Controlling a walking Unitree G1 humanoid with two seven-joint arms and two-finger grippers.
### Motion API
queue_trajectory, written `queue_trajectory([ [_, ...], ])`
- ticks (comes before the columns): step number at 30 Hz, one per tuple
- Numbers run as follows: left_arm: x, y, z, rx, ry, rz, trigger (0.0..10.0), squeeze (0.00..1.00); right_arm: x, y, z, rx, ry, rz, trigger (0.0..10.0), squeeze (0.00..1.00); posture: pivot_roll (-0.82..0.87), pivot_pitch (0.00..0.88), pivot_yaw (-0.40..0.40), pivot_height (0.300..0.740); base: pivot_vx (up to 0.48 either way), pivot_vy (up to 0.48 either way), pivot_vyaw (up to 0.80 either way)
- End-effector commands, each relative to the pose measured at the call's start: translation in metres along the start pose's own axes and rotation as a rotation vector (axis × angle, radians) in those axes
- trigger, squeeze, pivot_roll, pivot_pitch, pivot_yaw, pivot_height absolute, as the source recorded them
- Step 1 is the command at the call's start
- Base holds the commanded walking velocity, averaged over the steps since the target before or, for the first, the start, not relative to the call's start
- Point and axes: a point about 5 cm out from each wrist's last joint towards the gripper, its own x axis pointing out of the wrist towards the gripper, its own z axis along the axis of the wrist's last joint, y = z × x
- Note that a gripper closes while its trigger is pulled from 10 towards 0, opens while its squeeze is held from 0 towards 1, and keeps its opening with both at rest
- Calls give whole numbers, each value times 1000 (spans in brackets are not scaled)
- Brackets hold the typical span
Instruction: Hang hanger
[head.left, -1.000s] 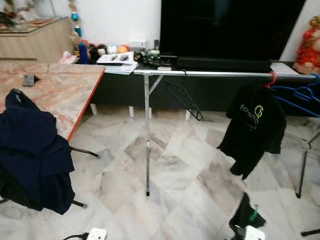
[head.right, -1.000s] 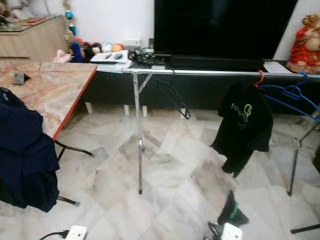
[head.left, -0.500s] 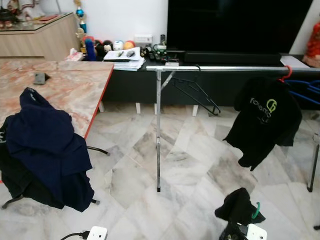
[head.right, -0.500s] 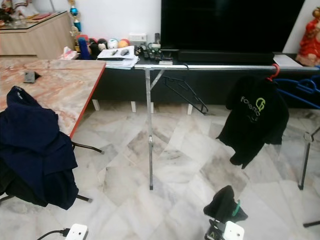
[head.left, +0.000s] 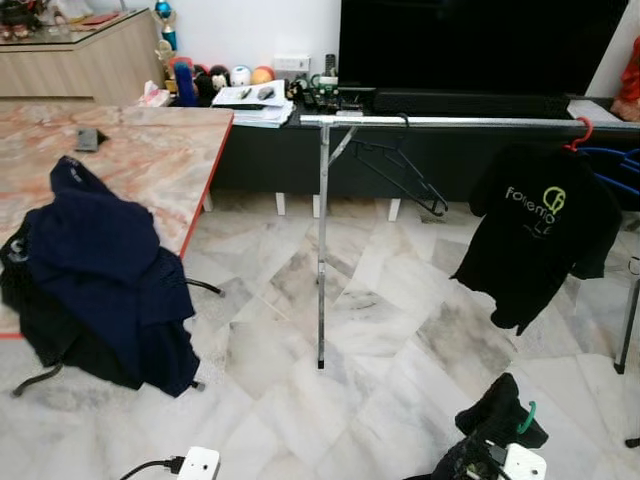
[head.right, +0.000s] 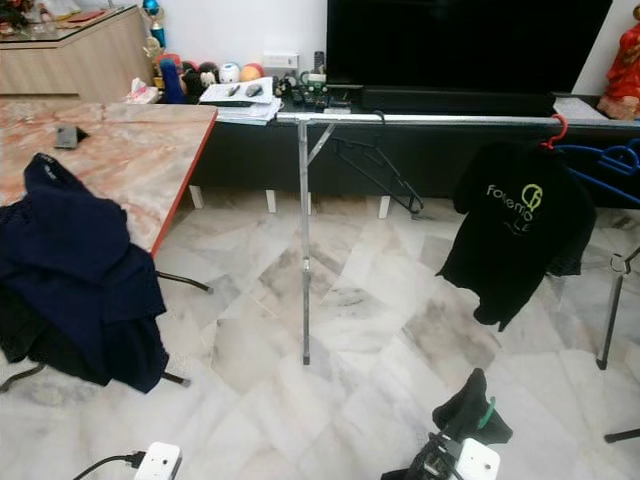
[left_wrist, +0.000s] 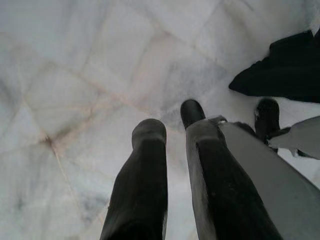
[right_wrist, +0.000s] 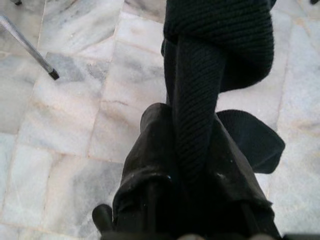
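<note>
My right gripper hangs low at the lower right, shut on a black garment that covers its fingers. A green hanger hook sticks out of this cloth. Ahead stands a metal clothes rack; its rail carries an empty black hanger, a black T-shirt on a red hanger, and blue hangers at the far right. My left gripper hangs over the marble floor, its two fingers close together with nothing between them.
A marble-topped table stands at the left with a dark navy garment draped over its edge. The rack's legs stand on the floor. Behind the rack are a low black TV cabinet and a large TV.
The whole picture has slid to the right, so the camera has moved; the table and navy garment show more. The black garment stays in my right gripper.
</note>
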Motion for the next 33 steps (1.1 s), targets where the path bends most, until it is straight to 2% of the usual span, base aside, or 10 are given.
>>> queue_trajectory([
  [1,-1,1,-4,-5,13,1,10000,0,2,-1,8,10,-37,-10,10000,0,6,15,27,740,-270,0,0],
  [20,-1,3,-5,0,15,4,10000,0,4,2,15,15,-66,-9,10000,0,12,21,34,740,-283,0,0],
  [30,-2,4,-4,-3,5,13,10000,0,7,7,24,-15,-85,24,10000,0,14,24,34,740,0,0,0],
  [33,-1,4,3,-13,-30,6,10000,0,8,6,28,-24,-89,34,10000,0,17,24,33,740,0,0,0],
])
